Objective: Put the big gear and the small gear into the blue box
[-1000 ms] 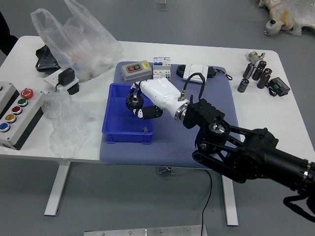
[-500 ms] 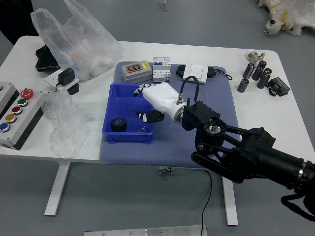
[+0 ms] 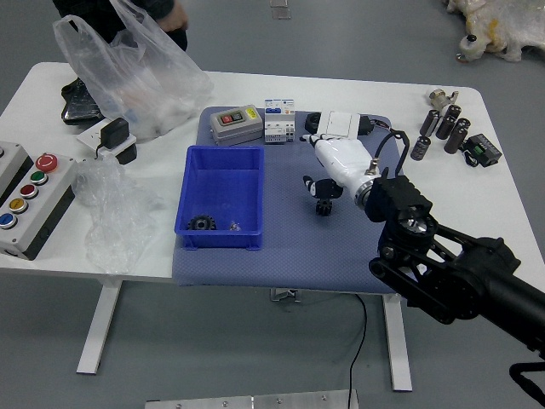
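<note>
The robot's right hand is open, its fingers extended and apart from the thumb, gripping nothing. It has moved off the blue box and now reaches over the blue mat to the box's right, near the white block. Just below its thumb shows a small dark piece — the small gear, still on the mat.

The big gear, gripped a second ago and let go in the next frame, now lies in the box's near left part. It shows its toothed face, where just before it seemed to stand on edge. A little metallic piece is in the box too, near the big gear and to its right. The box itself sits slightly further left.

At the far side, a person in dark clothing has come in behind the clear plastic bag — a hand shows beside it, its action unclear.
</note>
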Motion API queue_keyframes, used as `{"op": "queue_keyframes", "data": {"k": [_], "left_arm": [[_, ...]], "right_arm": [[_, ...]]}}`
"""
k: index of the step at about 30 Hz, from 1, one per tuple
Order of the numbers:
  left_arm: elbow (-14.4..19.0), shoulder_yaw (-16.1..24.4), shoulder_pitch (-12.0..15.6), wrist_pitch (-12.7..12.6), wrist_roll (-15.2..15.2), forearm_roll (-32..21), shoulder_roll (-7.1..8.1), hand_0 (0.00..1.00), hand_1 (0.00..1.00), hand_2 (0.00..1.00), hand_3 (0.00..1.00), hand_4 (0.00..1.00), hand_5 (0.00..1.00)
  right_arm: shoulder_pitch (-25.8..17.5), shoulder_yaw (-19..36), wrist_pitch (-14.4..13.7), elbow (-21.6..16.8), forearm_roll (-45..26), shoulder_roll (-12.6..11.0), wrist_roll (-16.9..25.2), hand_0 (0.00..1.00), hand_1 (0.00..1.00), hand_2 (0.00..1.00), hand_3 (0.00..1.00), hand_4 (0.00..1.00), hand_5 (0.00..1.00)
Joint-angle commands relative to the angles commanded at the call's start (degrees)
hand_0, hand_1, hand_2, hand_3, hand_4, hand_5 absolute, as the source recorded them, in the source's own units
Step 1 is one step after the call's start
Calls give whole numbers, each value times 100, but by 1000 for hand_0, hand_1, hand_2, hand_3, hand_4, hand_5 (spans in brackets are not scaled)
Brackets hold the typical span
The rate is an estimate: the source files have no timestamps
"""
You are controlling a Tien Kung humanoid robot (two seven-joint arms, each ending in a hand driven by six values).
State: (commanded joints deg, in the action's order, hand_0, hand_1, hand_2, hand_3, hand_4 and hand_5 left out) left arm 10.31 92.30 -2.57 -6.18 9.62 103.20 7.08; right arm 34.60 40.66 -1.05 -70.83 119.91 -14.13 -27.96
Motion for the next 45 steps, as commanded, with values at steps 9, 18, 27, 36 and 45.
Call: {"op": "queue_keyframes", "data": {"k": [9, 18, 27, 36, 45], "left_arm": [[0, -27, -35, -9, -20, -1, 11, 613, 459, 502, 640, 649, 350], [0, -19, -37, -13, -10, 15, 13, 614, 459, 501, 640, 649, 348], [0, -24, -45, -12, -15, 15, 14, 613, 458, 501, 640, 649, 347], [0, -36, -55, -7, -27, 5, 15, 613, 458, 501, 640, 649, 347], [0, -48, -54, -4, -30, 0, 12, 613, 458, 501, 641, 649, 346]], "right_arm": [[-159, -181, 160, 114, -167, 68, -447, 351, 711, 851, 893, 706, 259], [-65, -510, 2, 130, -451, 45, -391, 330, 684, 807, 880, 710, 253], [-11, -697, -89, 285, -786, 88, -355, 318, 653, 722, 761, 676, 219], [12, -779, -230, 365, -891, 119, -302, 267, 539, 455, 541, 597, 155], [17, -798, -359, 416, -909, 133, -280, 263, 531, 431, 495, 594, 137]]}}
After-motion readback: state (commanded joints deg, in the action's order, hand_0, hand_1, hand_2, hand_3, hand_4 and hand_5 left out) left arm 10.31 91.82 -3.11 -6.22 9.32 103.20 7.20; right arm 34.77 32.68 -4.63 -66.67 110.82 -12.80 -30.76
